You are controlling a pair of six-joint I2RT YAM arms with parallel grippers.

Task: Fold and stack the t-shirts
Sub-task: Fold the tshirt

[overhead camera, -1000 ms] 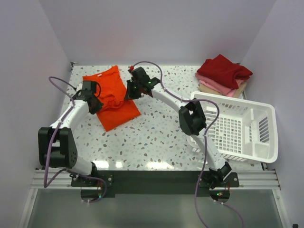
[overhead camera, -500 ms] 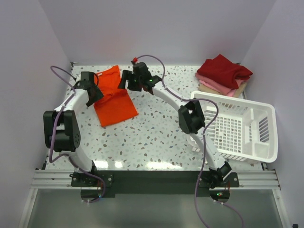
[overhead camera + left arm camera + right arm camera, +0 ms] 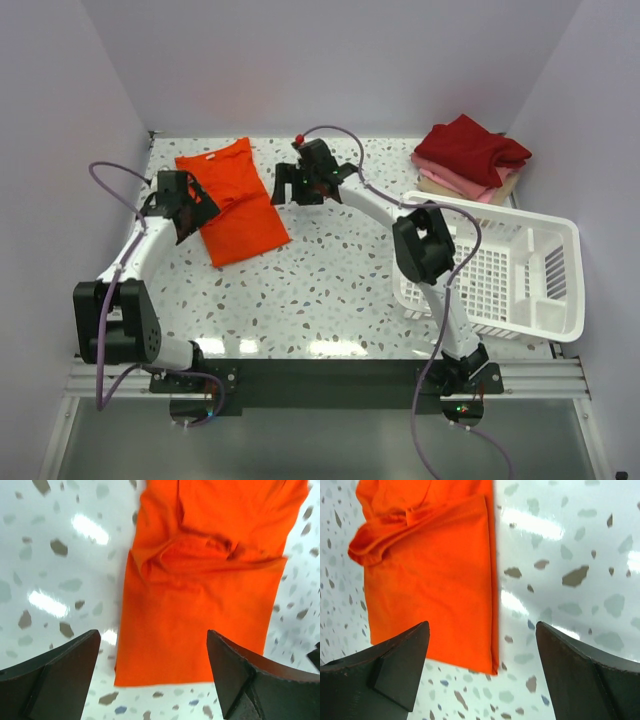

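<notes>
Both of my grippers have let go of the cloth since a second ago, spread their jaws wide and drawn back from it. My left gripper (image 3: 192,213) is fully open with nothing between its fingers (image 3: 55,675); it hangs at the left edge of the orange shirt (image 3: 232,200), and its wrist view looks down on the shirt's near end, framed by the two dark fingers. My right gripper (image 3: 298,192) is just as wide and just as empty; it sits off the shirt's right edge, clear of the cloth, over bare table (image 3: 320,285); its wrist view shows the shirt's long right edge running straight, with one sleeve bunched in a ridge near the top.

The orange shirt lies flat at the far left of the table as a narrow oblong set at a slant, collar end toward the back wall, sleeves turned in over the body; it is narrower and tidier than a second ago. Well apart from it, at the far right corner, the dark red shirt (image 3: 470,145) lies on top of the pink shirt (image 3: 455,180) and the beige shirt (image 3: 507,188); the white basket (image 3: 560,250) stands just in front of that pile.
</notes>
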